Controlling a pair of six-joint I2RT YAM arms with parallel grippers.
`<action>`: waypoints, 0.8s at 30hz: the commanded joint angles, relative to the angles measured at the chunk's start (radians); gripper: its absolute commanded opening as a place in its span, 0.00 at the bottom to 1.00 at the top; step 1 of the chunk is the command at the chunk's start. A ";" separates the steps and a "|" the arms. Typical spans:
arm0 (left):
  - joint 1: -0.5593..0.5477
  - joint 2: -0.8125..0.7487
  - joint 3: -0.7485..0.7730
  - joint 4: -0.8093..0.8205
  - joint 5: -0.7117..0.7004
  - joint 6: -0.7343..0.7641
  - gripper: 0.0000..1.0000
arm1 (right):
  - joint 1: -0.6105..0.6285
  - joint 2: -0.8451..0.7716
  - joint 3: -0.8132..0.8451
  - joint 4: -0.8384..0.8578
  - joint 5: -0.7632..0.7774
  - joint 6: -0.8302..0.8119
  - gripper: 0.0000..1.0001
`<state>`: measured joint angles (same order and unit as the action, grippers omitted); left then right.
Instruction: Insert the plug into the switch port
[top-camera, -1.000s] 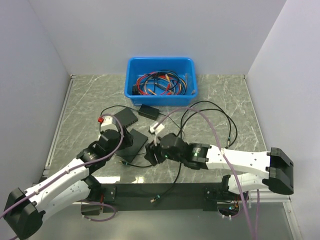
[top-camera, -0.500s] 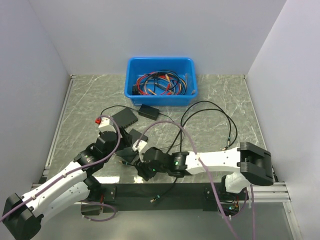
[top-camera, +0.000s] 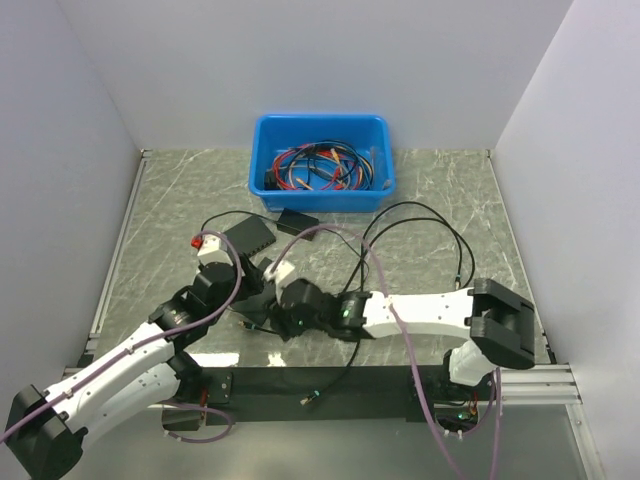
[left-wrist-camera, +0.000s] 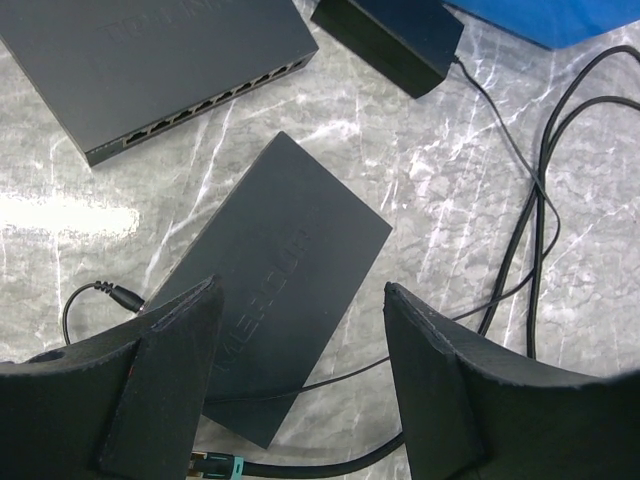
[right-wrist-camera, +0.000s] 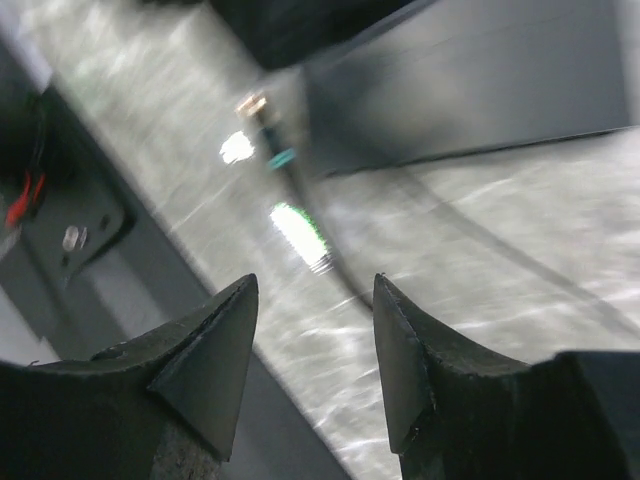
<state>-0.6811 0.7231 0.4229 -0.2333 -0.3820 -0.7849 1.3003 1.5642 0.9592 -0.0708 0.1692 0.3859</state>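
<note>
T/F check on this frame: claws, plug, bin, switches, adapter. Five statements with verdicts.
1. The left claw is open and holds nothing. True.
2. The right claw grips the plug. False: it is open, and the plug lies loose ahead of it.
3. The blue bin is empty. False: it holds tangled cables.
4. A switch with a port row and a second switch lie on the table. True.
5. The adapter brick sits inside the bin. False: it lies on the table in front of it.
</note>
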 joint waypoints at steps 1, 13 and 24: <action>0.003 0.016 0.004 0.003 0.000 -0.019 0.70 | -0.091 -0.087 -0.003 0.017 0.038 0.056 0.57; 0.002 0.048 -0.023 0.045 0.022 -0.016 0.70 | -0.317 0.005 -0.027 0.065 -0.118 0.142 0.56; 0.002 0.006 -0.036 0.048 0.020 -0.019 0.70 | -0.305 0.197 -0.088 0.259 -0.353 0.248 0.52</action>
<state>-0.6811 0.7418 0.3965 -0.2245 -0.3649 -0.7990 0.9821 1.7561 0.8944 0.0891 -0.1009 0.5880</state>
